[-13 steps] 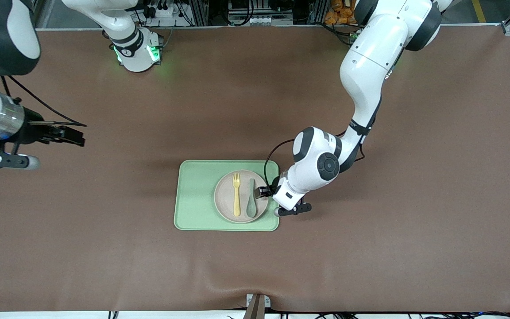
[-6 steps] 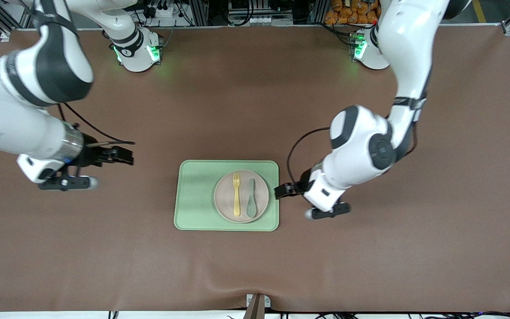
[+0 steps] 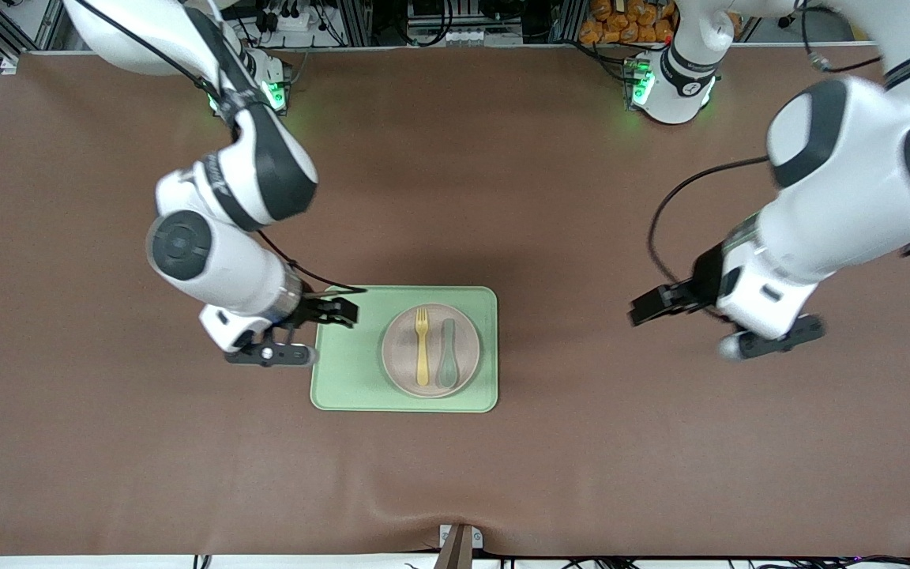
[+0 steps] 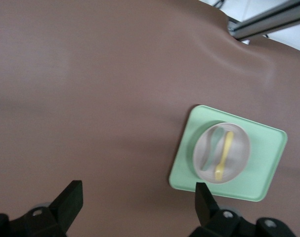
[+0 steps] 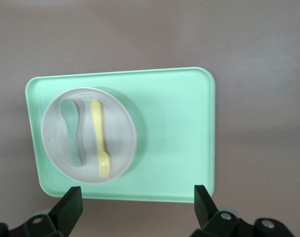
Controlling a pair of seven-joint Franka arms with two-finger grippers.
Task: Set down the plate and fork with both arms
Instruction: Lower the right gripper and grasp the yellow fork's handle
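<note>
left gripper [image 3: 648, 308] off the plate [image 3: 430, 350], right gripper [image 3: 340, 309] now by tray [image 3: 348, 371]

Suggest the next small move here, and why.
Probably ease the right gripper over the plate toward the fork. Its jaws are open over the tray's edge at the right arm's end; the left gripper, open, is over bare table.
</note>
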